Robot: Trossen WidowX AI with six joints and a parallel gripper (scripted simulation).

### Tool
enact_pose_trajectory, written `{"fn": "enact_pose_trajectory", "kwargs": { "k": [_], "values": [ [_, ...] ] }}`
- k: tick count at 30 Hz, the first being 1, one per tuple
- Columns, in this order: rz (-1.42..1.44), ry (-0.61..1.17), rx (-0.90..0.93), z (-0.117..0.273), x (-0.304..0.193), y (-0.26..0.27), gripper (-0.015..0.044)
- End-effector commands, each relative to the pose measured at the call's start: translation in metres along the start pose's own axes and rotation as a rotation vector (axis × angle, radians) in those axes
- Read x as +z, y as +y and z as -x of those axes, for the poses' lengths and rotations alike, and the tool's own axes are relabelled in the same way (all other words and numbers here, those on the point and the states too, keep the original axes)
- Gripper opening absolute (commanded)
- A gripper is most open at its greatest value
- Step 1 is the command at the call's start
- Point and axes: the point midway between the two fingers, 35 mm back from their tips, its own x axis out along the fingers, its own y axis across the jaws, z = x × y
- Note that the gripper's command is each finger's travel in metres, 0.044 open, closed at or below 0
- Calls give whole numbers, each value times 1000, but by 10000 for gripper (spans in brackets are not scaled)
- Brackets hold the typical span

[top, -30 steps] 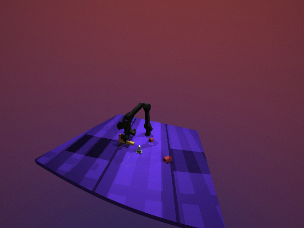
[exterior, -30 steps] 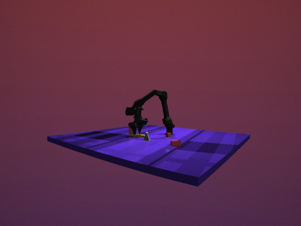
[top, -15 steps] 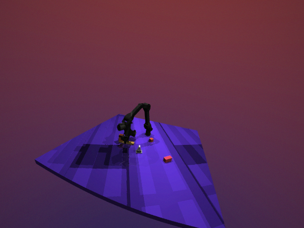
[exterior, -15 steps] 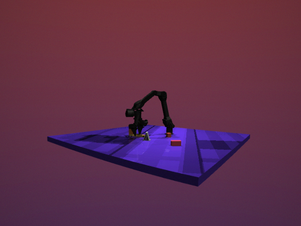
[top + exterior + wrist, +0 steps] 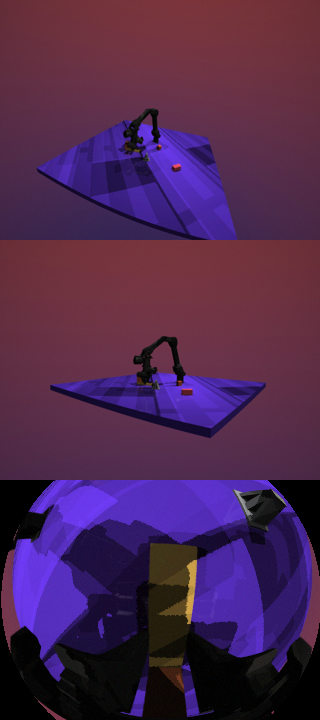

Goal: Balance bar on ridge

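The yellow bar [image 5: 136, 150] [image 5: 148, 384] [image 5: 167, 570] lies low at the table, with an orange block [image 5: 126, 145] [image 5: 139, 380] at its far end from the ridge. My gripper [image 5: 131, 148] [image 5: 146, 382] [image 5: 168, 634] points down and is shut on the bar, one finger against each long side. The fingers hide part of the bar in the top and exterior views. The small grey ridge [image 5: 146, 157] [image 5: 155, 385] [image 5: 261, 509] stands on the table just beyond the bar's free end, at the upper right in the wrist view. The bar is not on it.
A small orange cube [image 5: 159, 147] [image 5: 179, 383] stands near the arm's base [image 5: 155, 140] [image 5: 180, 378]. A red block [image 5: 176, 167] [image 5: 186, 391] lies to the right of the ridge in the top and exterior views. The purple table [image 5: 124, 206] [image 5: 196, 418] has strong patches of shadow.
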Motion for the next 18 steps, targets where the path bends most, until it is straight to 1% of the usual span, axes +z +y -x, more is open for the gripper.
{"fn": "enact_pose_trajectory", "kwargs": {
  "k": [1, 4, 8, 18],
  "values": [
    [0, 0, 0, 0, 0, 0, 124],
    [0, 0, 0, 0, 0, 0, 104],
    [0, 0, 0, 6, -1, -1, 0],
    [1, -1, 0, 31, -3, -4, 0]
  ]
}}
